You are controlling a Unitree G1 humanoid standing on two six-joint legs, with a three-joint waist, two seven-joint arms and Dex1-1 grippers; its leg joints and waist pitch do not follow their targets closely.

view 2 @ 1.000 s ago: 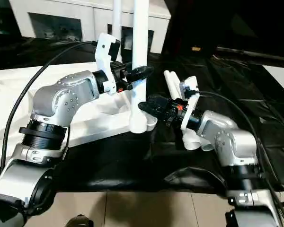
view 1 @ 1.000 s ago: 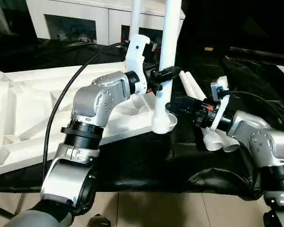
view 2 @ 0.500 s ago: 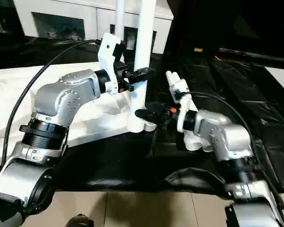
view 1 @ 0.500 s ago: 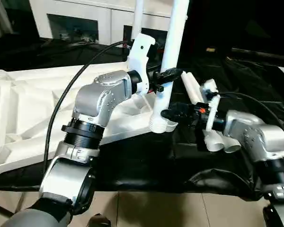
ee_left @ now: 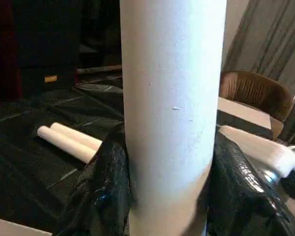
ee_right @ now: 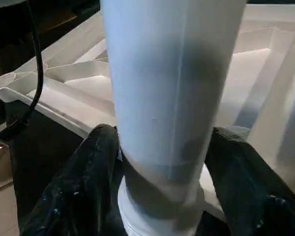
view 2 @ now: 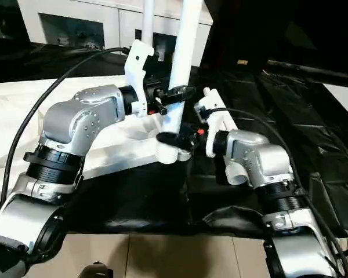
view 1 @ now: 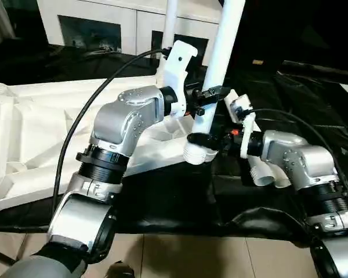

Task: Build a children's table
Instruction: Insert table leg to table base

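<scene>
The white tabletop point(view 1: 29, 127) lies underside up, its ribs showing. A white leg point(view 1: 220, 52) is held with its foot over the near right corner socket point(view 1: 198, 155), leaning slightly right. My left gripper point(view 1: 207, 94) is shut on this leg partway up; its black fingers point(ee_left: 96, 196) press both sides of the tube point(ee_left: 172, 98). My right gripper point(view 1: 202, 139) holds the same leg just above the socket, its fingers point(ee_right: 88, 177) hugging the wide lower end point(ee_right: 172, 73). Another leg point(view 1: 170, 29) stands upright at the far corner.
Two spare legs point(view 1: 236, 104) lie on the black sheet point(view 1: 180, 197) behind my right forearm, their open ends point(view 1: 267, 174) facing the front. A white glass-door cabinet point(view 1: 104, 23) stands at the back. Tiled floor runs along the near edge.
My right gripper has moved left from beside the socket until its fingers came around the leg's foot. The left gripper keeps its hold on the leg.
</scene>
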